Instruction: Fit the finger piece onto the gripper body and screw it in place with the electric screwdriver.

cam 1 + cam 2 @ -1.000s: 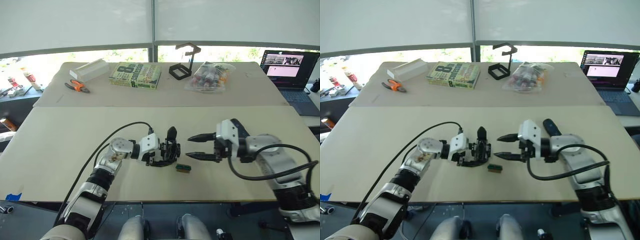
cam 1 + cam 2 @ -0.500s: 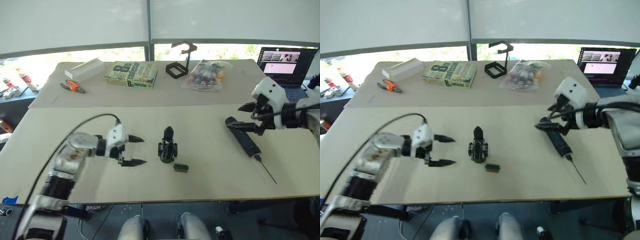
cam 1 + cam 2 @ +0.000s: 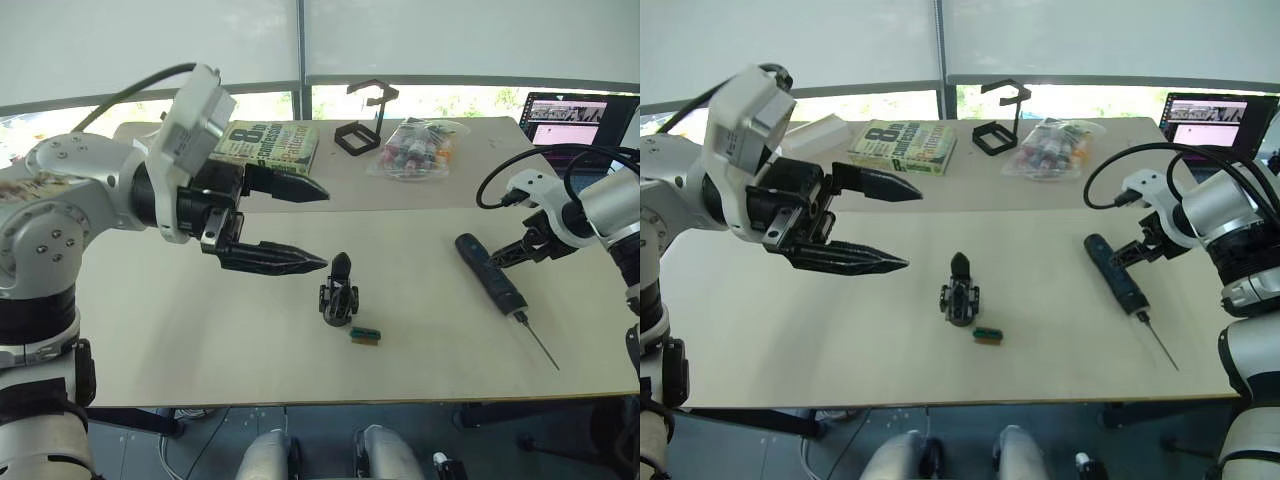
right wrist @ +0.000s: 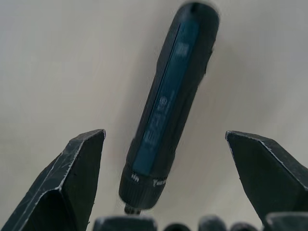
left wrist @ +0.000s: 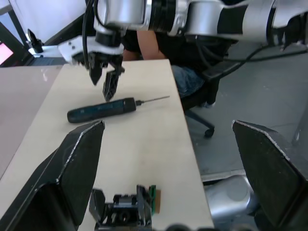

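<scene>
Table [image 3: 150,340]: electric screwdriver [image 3: 491,275] lying beneath right tool [image 3: 511,253] (fingers spread)

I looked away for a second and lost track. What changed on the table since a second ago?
Both hands left the gripper body. The left hand let it go and rose away, open. The right hand swung out to the electric screwdriver and hangs open over it, not gripping. The gripper body and the small green block stayed put.
</scene>
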`<state>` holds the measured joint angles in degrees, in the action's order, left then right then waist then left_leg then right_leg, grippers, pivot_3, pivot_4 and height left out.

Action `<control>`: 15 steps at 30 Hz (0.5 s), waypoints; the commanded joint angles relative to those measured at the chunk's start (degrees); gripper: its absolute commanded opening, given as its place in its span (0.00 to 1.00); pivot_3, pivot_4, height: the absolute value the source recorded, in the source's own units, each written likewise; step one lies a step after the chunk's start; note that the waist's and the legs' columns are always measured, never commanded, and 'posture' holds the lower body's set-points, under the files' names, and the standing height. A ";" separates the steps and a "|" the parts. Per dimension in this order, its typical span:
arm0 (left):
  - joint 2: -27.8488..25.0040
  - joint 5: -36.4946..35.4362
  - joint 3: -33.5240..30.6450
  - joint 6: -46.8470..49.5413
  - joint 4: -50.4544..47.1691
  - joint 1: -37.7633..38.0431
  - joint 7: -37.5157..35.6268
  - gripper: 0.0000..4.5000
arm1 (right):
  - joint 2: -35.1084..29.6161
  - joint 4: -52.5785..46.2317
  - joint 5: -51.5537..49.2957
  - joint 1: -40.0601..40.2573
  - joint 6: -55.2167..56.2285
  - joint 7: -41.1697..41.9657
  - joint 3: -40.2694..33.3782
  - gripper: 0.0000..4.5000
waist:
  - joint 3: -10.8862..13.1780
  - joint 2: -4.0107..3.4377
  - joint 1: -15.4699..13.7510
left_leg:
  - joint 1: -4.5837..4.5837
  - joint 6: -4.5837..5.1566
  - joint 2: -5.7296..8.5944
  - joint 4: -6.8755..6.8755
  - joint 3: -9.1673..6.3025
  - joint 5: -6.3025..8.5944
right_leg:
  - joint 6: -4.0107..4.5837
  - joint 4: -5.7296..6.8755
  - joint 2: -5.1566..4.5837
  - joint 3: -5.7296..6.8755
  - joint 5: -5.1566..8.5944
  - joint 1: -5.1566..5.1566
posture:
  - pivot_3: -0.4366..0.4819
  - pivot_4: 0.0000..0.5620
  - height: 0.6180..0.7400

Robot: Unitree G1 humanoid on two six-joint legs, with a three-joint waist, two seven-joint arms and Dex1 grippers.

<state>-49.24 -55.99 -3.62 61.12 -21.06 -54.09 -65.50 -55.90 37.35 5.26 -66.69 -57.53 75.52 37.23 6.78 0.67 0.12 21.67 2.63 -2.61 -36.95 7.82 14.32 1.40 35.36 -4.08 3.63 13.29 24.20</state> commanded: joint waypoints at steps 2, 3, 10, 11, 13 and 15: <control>-0.87 -0.39 0.99 -0.15 -2.36 -1.12 0.19 1.00 | 2.07 6.90 4.99 -2.63 2.53 4.47 2.96 0.99 | 0.00 0.00 0.27 | -0.06 -0.13 0.00 0.00 0.01 -0.08 | 0.00 0.08 0.05 0.01 0.00 -0.01 | 0.48 0.27 1.00; -0.75 0.03 1.20 -0.95 -2.85 -0.76 0.12 1.00 | 3.07 8.59 5.43 -2.98 2.81 5.04 3.02 0.99 | 0.00 0.00 0.35 | -0.07 -0.25 0.00 0.00 0.01 -0.14 | 0.00 0.12 0.06 0.01 0.01 0.00 | 0.48 0.27 1.00; -0.12 1.37 1.72 -3.70 -4.38 1.40 1.72 1.00 | 8.58 18.70 7.92 -3.61 6.19 3.75 0.90 0.99 | 0.01 -0.01 0.58 | -0.22 -0.75 0.00 0.04 0.03 -0.43 | 0.04 0.39 0.11 -0.12 0.02 0.01 | 0.48 0.27 1.00; -0.14 1.24 1.74 -3.76 -4.46 1.50 1.78 1.00 | 9.52 20.21 7.91 -3.52 6.21 2.25 0.11 0.99 | 0.02 -0.01 0.55 | -0.21 -0.75 0.00 0.04 0.03 -0.44 | 0.05 0.40 0.10 -0.12 0.03 0.01 | 0.48 0.27 1.00; 0.10 0.99 1.78 -3.58 -4.17 1.15 2.33 1.00 | 11.17 23.09 8.05 -3.98 5.58 0.57 -1.24 0.99 | 0.02 -0.01 0.59 | -0.22 -0.76 0.01 0.04 0.04 -0.44 | 0.05 0.40 0.10 -0.15 0.03 -0.01 | 0.48 0.27 1.00; 0.24 1.05 1.81 -3.63 -4.03 0.96 2.80 1.00 | 12.45 25.38 8.58 -4.61 3.89 0.47 -1.71 0.99 | 0.02 -0.01 0.62 | -0.22 -0.76 0.01 0.04 0.04 -0.44 | 0.06 0.41 0.10 -0.18 0.02 0.00 | 0.48 0.27 1.00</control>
<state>-49.01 -54.92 -1.10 58.32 -24.29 -52.17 -63.23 -43.31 61.46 12.76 -69.56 -52.71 76.27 36.89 6.80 0.66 0.74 21.44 1.87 -2.60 -36.91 7.87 13.88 1.45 35.80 -3.98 3.41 13.31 24.19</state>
